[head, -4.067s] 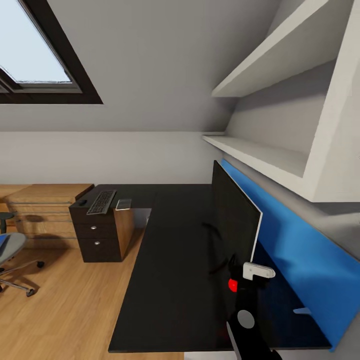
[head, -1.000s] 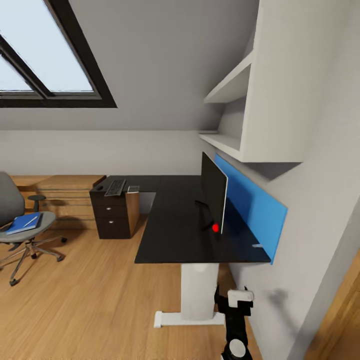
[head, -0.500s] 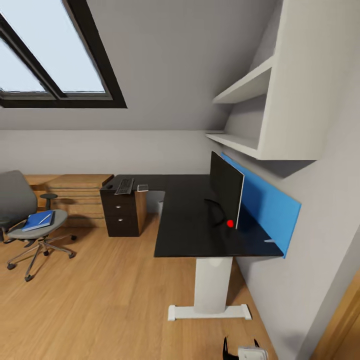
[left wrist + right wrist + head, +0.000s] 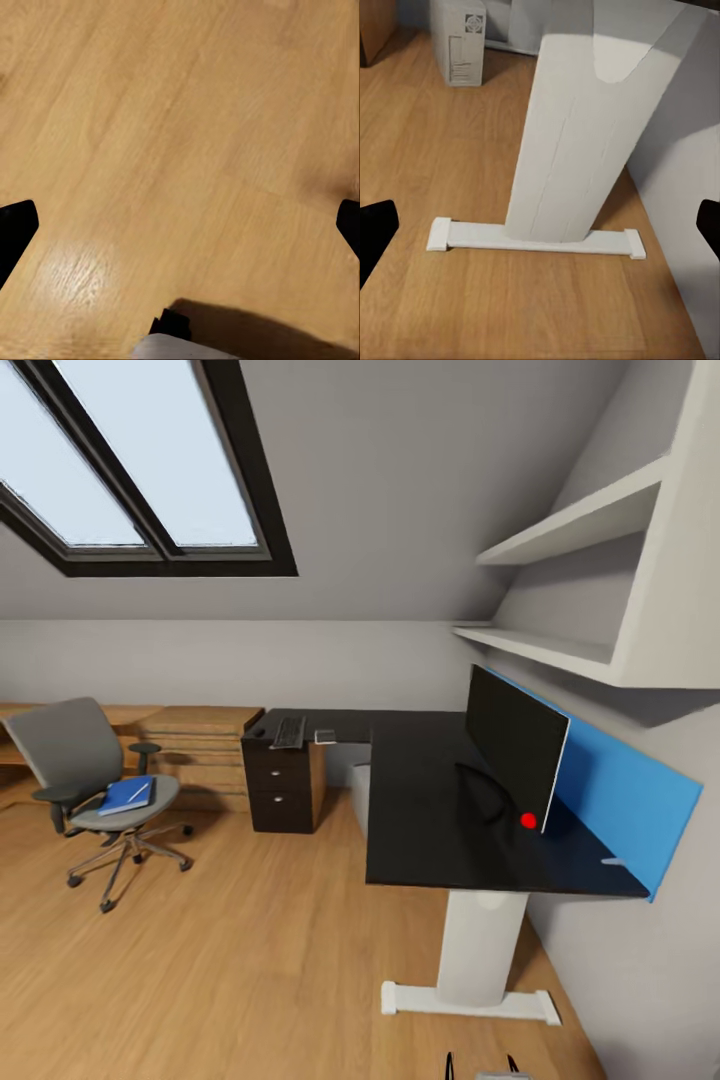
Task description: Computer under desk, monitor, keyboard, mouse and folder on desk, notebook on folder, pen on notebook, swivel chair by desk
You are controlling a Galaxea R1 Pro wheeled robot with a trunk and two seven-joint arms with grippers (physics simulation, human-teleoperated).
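Observation:
The desk has a glossy black L-shaped top on a white pedestal leg. The monitor stands upright on it near the blue wall panel. At the desk's far end lie the keyboard, the small dark mouse and a small flat grey item. The swivel chair stands apart on the floor, with the blue folder and a thin white pen on its seat. The computer stands under the desk. My left gripper and right gripper are both open over the floor.
A black drawer unit holds up the desk's far end, with low light-wood shelving beside it. White wall shelves hang above the desk. A red dot shows at the monitor's foot. Wood plank floor spreads between me and the chair.
The whole view has pulled back from the desk and swung left, so the camera moved. The chair has come fully into view and my right arm has dropped to the lower edge.

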